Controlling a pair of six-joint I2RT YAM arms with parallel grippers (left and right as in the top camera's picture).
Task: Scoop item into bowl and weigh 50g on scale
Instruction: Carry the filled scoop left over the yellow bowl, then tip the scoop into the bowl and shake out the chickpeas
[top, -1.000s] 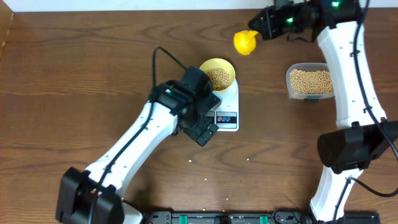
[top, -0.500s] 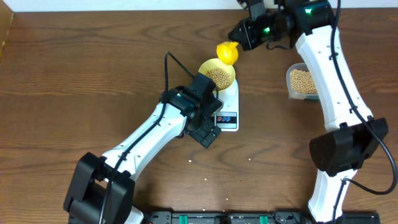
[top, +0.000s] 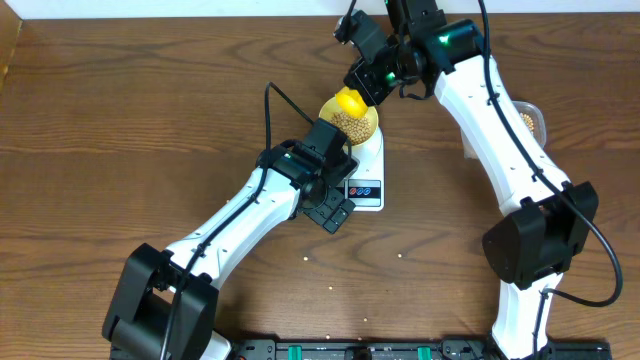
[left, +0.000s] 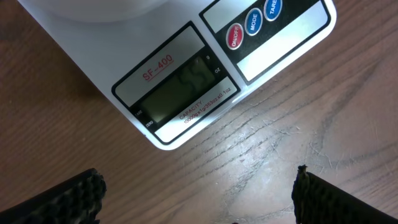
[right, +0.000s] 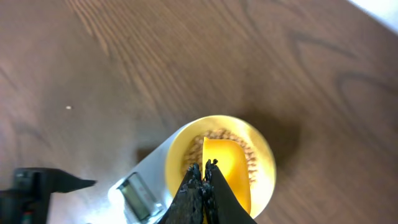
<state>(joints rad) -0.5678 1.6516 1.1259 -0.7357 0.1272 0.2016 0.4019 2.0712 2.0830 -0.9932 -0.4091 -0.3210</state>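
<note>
From overhead, you have the small round pale yellow bowl sitting on the white rounded-rectangular digital scale. It already holds a layer of tiny beige-tan beans. Your right gripper is pressed together on the handle of the yellow plastic scoop, which hangs over the bowl's far-left rim. Your left gripper, spread wide and empty, hovers just in front of the scale. A few stray beans lie on the brown wooden surface. The clear rectangular plastic tub peeks out from behind the right arm.

In the left wrist view, the grey display faces you, but its digits are too faint to read for sure. I judge you are mid-top-up, with the fifty-gram check still to confirm.

In the right wrist view, the scoop sits directly above the beans in the bowl.

Compared with a second ago, the scoop has travelled from out toward the tub's side to over the bowl, while the left arm has barely shifted.
</note>
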